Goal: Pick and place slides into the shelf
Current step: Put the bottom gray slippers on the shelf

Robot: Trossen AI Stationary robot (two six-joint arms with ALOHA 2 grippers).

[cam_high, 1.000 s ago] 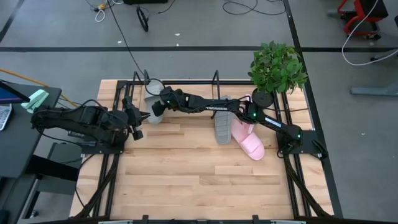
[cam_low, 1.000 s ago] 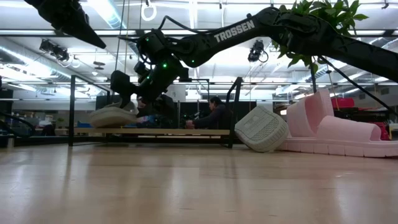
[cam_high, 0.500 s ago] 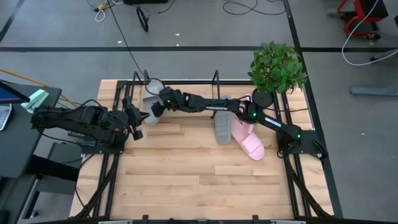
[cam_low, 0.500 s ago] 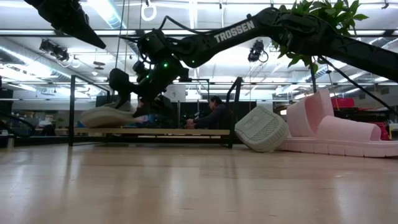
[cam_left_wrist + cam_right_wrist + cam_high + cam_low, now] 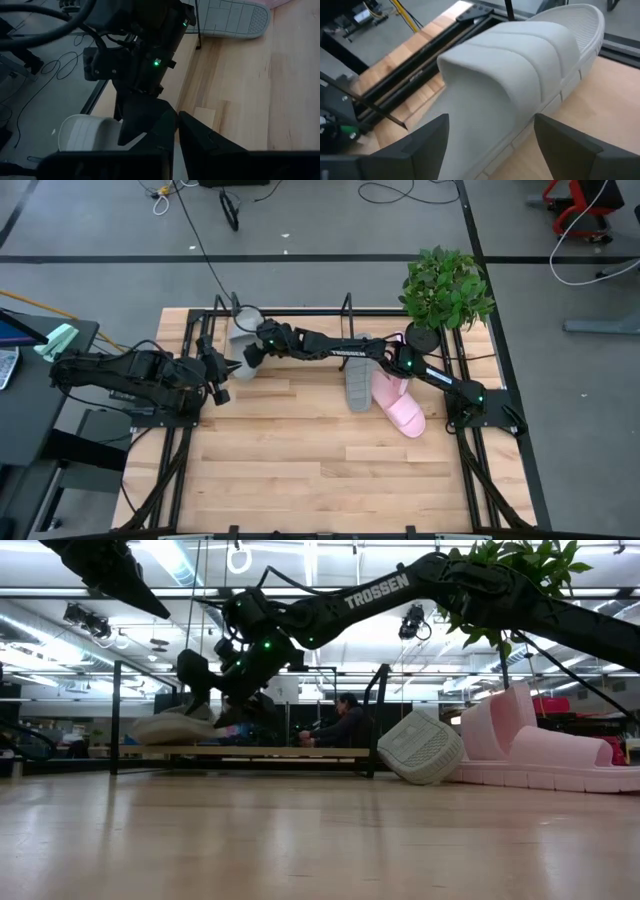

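Note:
My right gripper (image 5: pixel 250 352) reaches across the far side of the table to the left end of the black wire shelf (image 5: pixel 300 752). It is part open at a grey slide (image 5: pixel 172 727) whose sole lies on the shelf. The second grey slide (image 5: pixel 357 385) leans tilted against the shelf's right end. One pink slide (image 5: pixel 545 772) lies flat at the right, and the other (image 5: pixel 500 725) stands on edge behind it. My left gripper (image 5: pixel 222 370) hovers shut just left of the right gripper, holding nothing. My right gripper's open fingers are at the grey slide's heel end, short of the strap. The fingers come slanting down from the table's right and lie across the slide. The slide sits about level, with its sole on the shelf's left end.
A potted plant (image 5: pixel 445 290) stands at the table's far right corner, above the pink slides. The shelf's upright loops (image 5: pixel 347 308) rise beside the right arm. Black mount rails (image 5: pixel 185 440) run along both table sides. Bare wood (image 5: pixel 320 470) fills the near half. A person (image 5: pixel 345 725) sits beyond the table.
My right gripper has nudged the grey slide a short way toward the table's left along the shelf, and is still moving. The slide stays level on the shelf. The left arm has not moved.

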